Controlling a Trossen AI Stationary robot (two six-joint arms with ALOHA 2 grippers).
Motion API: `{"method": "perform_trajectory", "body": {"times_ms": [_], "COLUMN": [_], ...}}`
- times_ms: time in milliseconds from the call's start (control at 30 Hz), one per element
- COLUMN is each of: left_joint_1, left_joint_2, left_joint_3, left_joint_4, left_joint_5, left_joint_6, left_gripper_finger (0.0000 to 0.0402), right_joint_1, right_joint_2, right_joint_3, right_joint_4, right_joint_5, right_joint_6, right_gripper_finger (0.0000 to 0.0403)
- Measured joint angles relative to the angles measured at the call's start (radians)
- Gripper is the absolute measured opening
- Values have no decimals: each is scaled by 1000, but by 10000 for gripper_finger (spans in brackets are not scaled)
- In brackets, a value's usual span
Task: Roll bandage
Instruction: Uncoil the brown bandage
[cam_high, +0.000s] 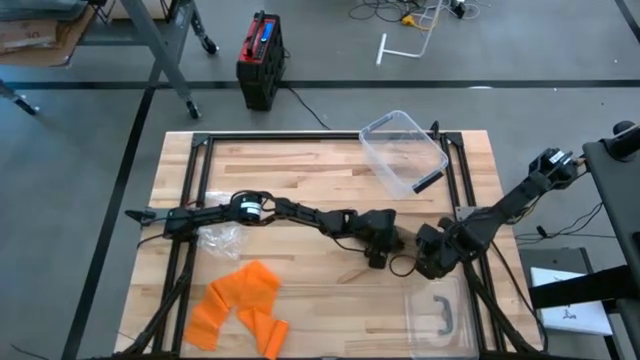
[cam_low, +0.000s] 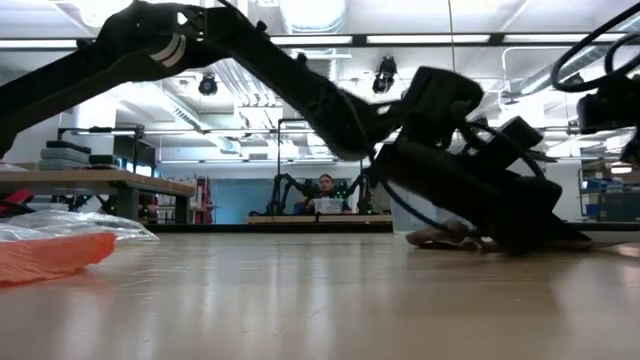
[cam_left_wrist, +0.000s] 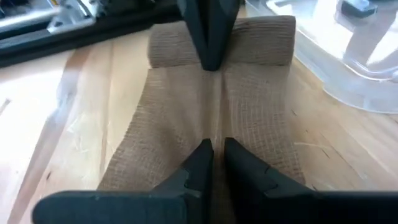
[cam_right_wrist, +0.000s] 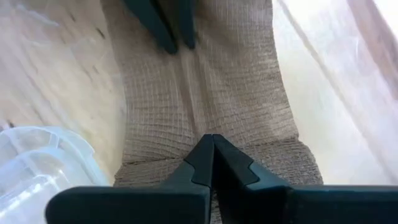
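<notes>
In the left wrist view, the left gripper (cam_left_wrist: 215, 148) is nearly closed, its tips pinching a crease in the flat tan bandage (cam_left_wrist: 186, 124) lying on the wooden table (cam_left_wrist: 56, 118). Farther along, the right gripper (cam_left_wrist: 210, 62) is clamped shut at the rolled end of the bandage. From above, both grippers meet at the table's middle-right, beside a clear lid (cam_high: 440, 318). A clear tub (cam_high: 403, 150) sits beyond, and orange cloth (cam_high: 240, 305) lies well apart near the left.

Tan bandage (cam_left_wrist: 205, 118), partly rolled, flat
</notes>
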Motion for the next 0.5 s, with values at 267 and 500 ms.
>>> {"method": "perform_trajectory", "body": {"times_ms": [267, 500], "left_joint_1": [3, 16], "left_joint_2": [-5, -5], "left_joint_3": [-126, -128], "left_joint_4": [228, 229], "left_joint_5": [-17, -12], "left_joint_6": [-93, -85], "left_gripper_finger": [36, 36], "right_joint_1": [63, 63], "right_joint_2": [-26, -65], "right_joint_3": [-1, -3], "right_joint_4": [-29, -55], "right_joint_5": [-3, -17], "right_joint_6": [85, 83], "right_gripper_finger": [2, 2]}}
